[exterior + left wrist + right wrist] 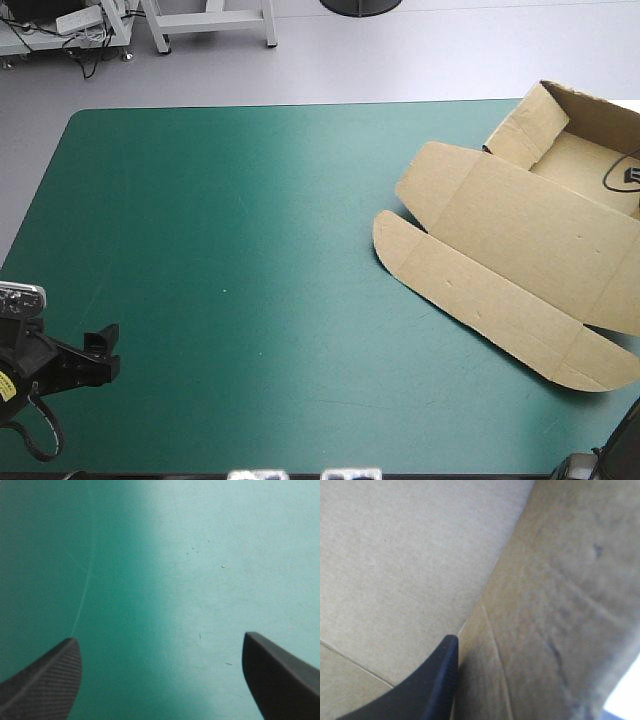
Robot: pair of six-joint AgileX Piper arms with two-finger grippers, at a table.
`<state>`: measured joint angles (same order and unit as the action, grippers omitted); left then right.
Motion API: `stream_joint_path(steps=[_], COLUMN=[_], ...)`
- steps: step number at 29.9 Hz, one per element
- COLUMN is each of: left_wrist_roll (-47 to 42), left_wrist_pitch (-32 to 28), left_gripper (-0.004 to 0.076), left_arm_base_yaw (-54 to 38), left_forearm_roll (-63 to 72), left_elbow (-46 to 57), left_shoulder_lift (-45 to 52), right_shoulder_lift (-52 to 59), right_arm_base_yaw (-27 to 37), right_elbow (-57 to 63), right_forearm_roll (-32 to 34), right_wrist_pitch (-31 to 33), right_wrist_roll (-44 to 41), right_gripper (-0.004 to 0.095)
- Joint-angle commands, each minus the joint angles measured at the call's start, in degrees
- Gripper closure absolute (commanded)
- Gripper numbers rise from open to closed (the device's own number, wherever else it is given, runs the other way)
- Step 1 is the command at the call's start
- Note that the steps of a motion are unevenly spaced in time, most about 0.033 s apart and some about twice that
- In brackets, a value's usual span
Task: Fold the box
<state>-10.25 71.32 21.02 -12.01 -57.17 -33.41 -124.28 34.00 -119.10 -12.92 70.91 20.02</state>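
The left end effector [103, 352] hangs over the desk's near left corner, well apart from the box [520, 235]. In its wrist view its two black fingers [47, 680] stand wide apart. Between and ahead of them is only the teal-green cover [200, 555], marked by a few fine scratches and specks. It grips nothing.

Farther in, the box lies on the right half of the desk [250, 250] and runs past the high view's right side. Its nearest part is a long strip with rounded ends, flat on the cover and slanting from mid-desk toward the near right. A crease joins it to the wide lid panel behind, also flat, with a rounded tab at its far left corner. Beyond the lid, at the desk's far right corner, is the tray part. Its left and far walls are raised around a floor.

The right end effector [457, 639] shows mainly in its own wrist view. One black finger [432, 685] lies against an upright brown wall, its tip where the wall meets a flat panel of the box [395, 555]. The wall hides the other finger. The visible finger sits close to the middle, so the end effector is clamped on that wall. A crease crosses the flat panel beside the finger.
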Motion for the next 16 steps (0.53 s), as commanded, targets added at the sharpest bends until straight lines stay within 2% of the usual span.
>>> stream_joint_path(steps=[1,3,6,10,12,14,16], left_wrist_roll=[-0.86,-0.59,0.32,0.59,0.63,0.86,1.37], left_wrist_pitch=[-5.90,-8.83,-11.59,-13.11,-13.11,-13.11,-13.11], left_gripper=[0.0106,0.0106,0.0106,0.0106,0.0106,0.0106,0.0106], left_arm_base_yaw=[0.14,0.14,0.14,0.14,0.14,0.14,0.14], left_forearm_roll=[1.28,1.91,2.38,2.38,2.24,1.98,1.97], left_elbow=[-1.21,-1.21,-1.21,-1.21,-1.21,-1.21,-1.21], left_shoulder_lift=[-0.35,-0.35,-0.35,-0.35,-0.35,-0.35,-0.35], right_shoulder_lift=[3.41,3.41,3.28,3.20,3.20,3.42,3.80], right_arm_base_yaw=[2.64,3.02,3.02,3.12,3.12,3.12,3.12], right_elbow=[-1.85,-1.26,0.12,1.39,1.39,1.39,0.44], right_forearm_roll=[-6.89,-7.77,-8.42,-7.89,-7.76,-8.01,-8.58], right_wrist_pitch=[0.72,0.95,0.92,-0.46,-0.73,-1.15,-1.29], right_wrist_roll=[2.02,5.95,8.29,5.72,3.33,3.33,2.99], right_gripper=[0.0918,0.0870,0.0666,0.0193,0.0030,-0.0016,0.0000])
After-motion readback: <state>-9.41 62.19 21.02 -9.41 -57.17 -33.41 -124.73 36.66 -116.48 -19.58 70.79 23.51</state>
